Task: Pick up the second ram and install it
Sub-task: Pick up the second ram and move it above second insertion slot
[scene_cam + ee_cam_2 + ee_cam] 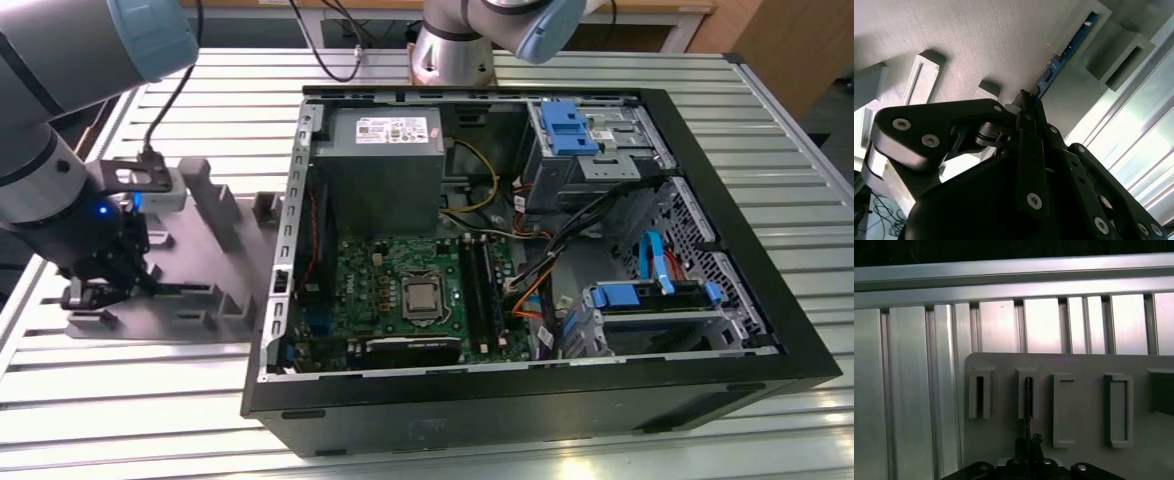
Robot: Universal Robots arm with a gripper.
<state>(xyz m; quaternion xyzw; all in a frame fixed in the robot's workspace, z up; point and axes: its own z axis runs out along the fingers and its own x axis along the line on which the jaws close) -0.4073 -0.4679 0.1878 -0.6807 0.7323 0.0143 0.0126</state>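
On the slatted aluminium table (134, 400), at the exterior view's left of the open black computer case (534, 405), lies the grey plastic fixture plate (214, 235) with upright blocks. Low over it hangs the black two-fingered gripper (96, 290). We judge it pinched on the second ram (1061, 57), a thin dark circuit-board stick standing on edge in a fixture slot. We are at the pick-up; lifting calls for a straight pull along the slot.

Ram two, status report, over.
Gripper shut on ram. Ram on edge, seated in fixture slots, not lifted out. Slot walls flank it; nothing else close.
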